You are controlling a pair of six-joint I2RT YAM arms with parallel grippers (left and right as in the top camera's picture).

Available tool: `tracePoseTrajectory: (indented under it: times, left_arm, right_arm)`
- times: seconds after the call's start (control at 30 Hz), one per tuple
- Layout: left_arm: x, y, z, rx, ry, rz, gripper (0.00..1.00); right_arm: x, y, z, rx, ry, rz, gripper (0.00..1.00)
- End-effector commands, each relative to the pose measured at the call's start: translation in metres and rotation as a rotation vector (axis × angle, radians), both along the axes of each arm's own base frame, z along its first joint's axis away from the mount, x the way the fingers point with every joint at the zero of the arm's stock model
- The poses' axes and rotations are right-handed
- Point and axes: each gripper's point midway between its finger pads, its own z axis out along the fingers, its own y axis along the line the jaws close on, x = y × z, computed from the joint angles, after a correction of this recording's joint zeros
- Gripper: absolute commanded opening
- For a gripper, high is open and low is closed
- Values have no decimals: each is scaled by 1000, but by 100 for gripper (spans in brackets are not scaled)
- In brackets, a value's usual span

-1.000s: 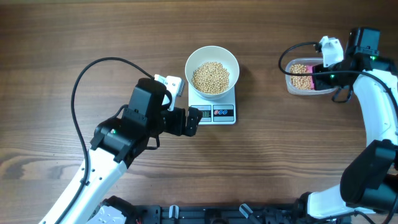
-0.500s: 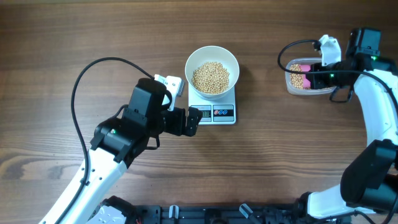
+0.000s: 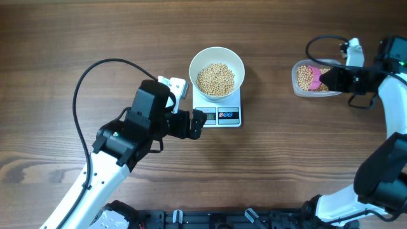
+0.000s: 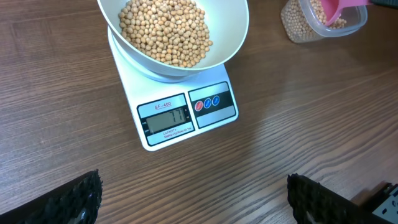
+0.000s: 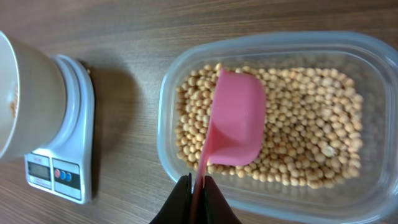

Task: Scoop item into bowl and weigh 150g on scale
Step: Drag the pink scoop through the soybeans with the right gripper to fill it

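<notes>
Wood desk (image 3: 286, 159): right claw (image 5: 198, 186) clamps pink scoop (image 5: 236, 121) over tub (image 5: 367, 56), left claw (image 3: 194, 123) wide open, empty; a heaped scoop might overshoot.

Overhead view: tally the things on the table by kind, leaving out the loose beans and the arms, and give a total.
bowl: 1
scale: 1
plastic tub: 1
pink scoop: 1
Total: 4
</notes>
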Motion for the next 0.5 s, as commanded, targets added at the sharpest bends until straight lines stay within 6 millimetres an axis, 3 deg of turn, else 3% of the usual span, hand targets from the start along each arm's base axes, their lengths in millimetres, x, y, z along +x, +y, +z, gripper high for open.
tracePoseTrajectory:
  times: [0.0,0.1,0.47]
  left_arm:
    - [0,-2,-1,5,-1,-8,100]
    - [0,-2,-1,5,-1,-8,100]
    - [0,-2,-1,5,-1,-8,100]
  right_arm:
    - [-2,2,4,148,-7,-37,5]
    - [-3,-2,9,219,-25,-52,4]
    - [-5,-8,-2,383,9,-102,4]
